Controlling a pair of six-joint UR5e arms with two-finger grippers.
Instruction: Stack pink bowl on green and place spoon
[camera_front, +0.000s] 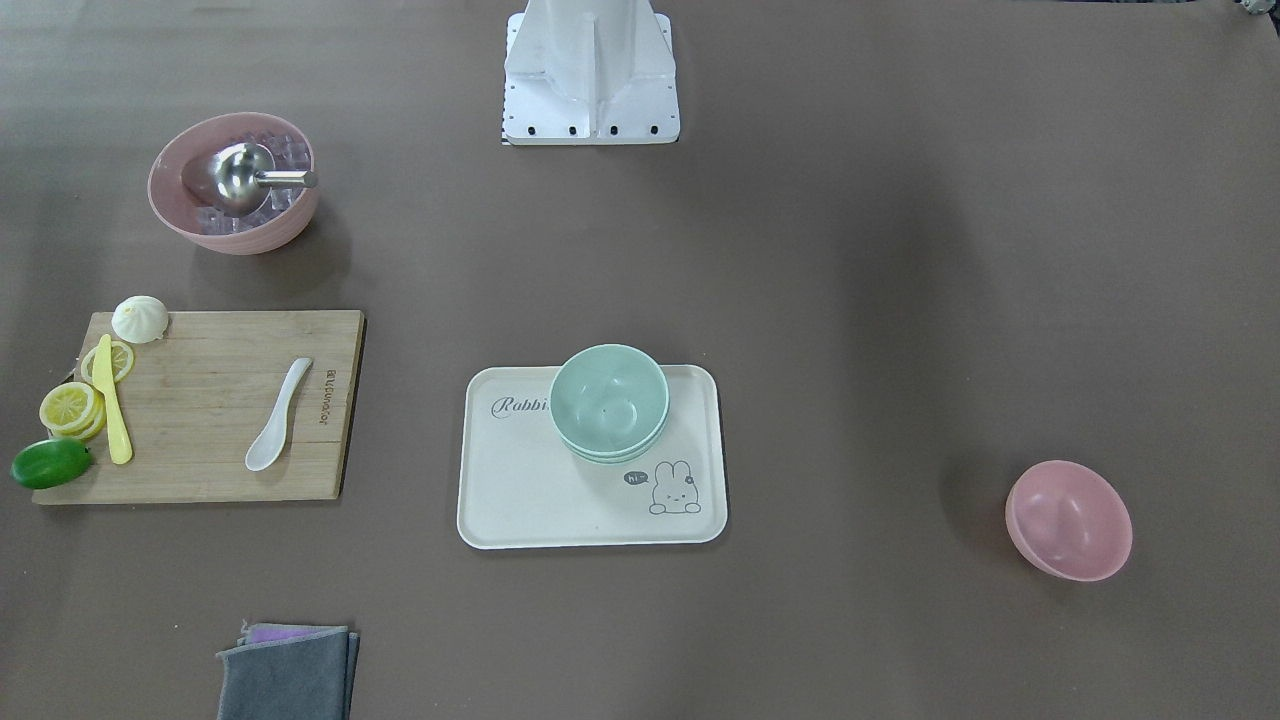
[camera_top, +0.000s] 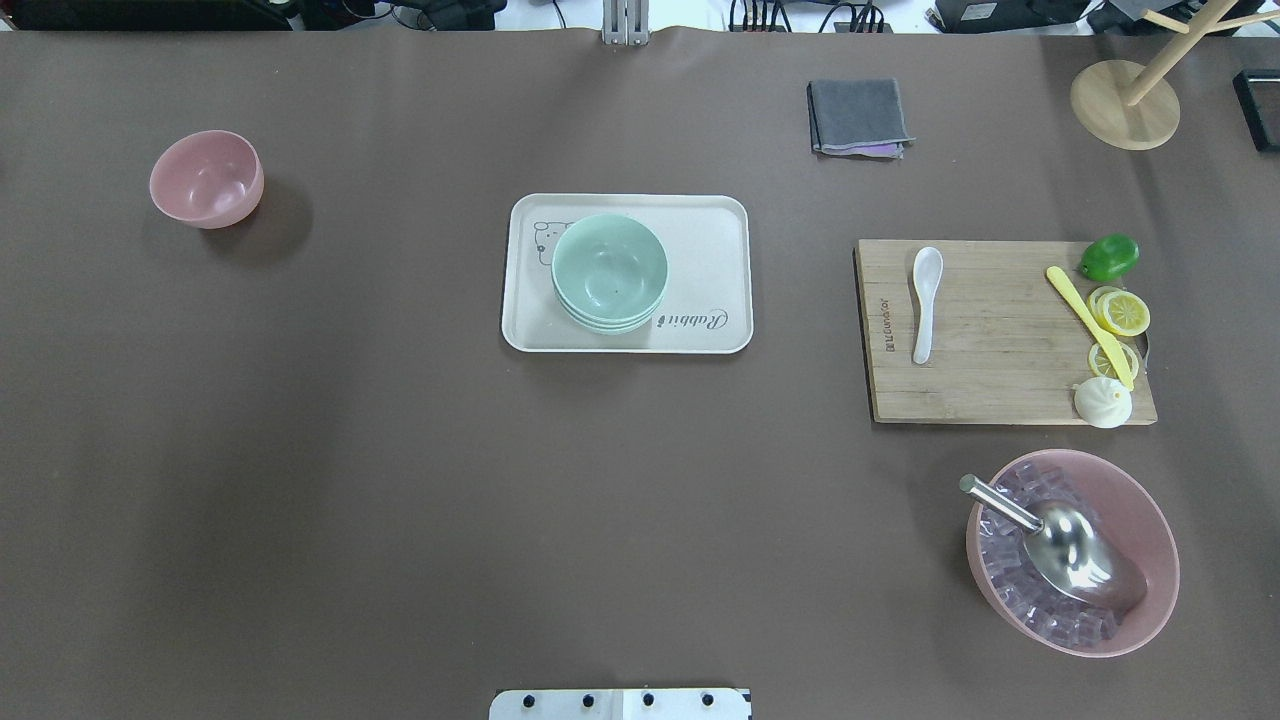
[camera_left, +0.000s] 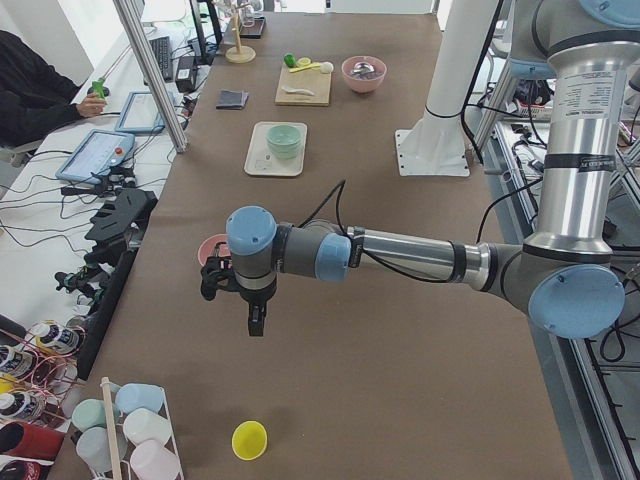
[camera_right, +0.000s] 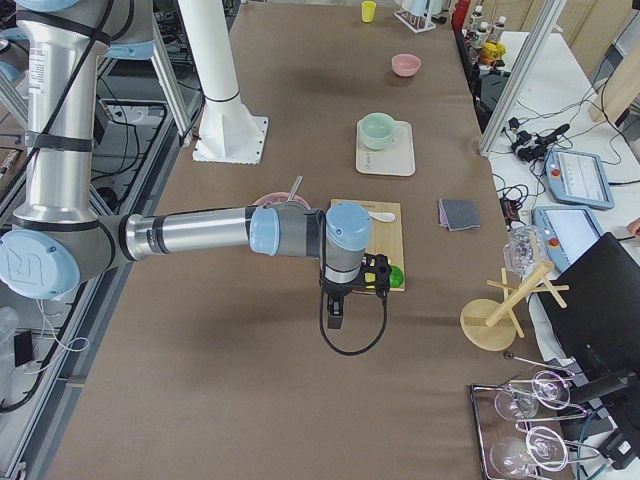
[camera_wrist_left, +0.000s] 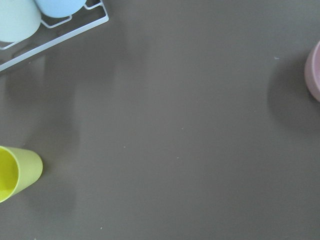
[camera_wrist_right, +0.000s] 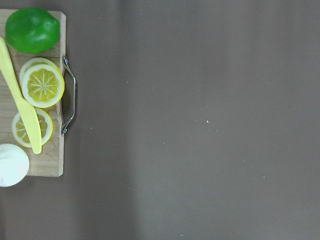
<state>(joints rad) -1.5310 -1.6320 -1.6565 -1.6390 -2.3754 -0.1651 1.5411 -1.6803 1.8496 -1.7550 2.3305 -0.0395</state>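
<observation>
pink bowl (camera_top: 206, 178) sitting apart from green bowls (camera_top: 609, 270), awaiting stacking; spoon (camera_top: 926, 300) lying on board (camera_top: 1000, 350); left gripper (camera_left: 256, 322), right gripper (camera_right: 335, 318) hanging idle, spread or pressed: cannot tell.

There are two pink bowls (camera_top: 206, 178), three stacked green bowls (camera_top: 608, 268), one white spoon (camera_top: 925, 300), one tray (camera_top: 720, 230), one wooden board (camera_top: 1000, 340), three lemon slices (camera_top: 1125, 313), one lime (camera_top: 1108, 257), one yellow knife (camera_top: 1075, 300).

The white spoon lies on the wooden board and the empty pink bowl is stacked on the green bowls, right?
Not stacked. The white spoon lies on the wooden board, but the empty pink bowl stands on the table, apart from the green bowls, as the overhead exterior view shows.
</observation>
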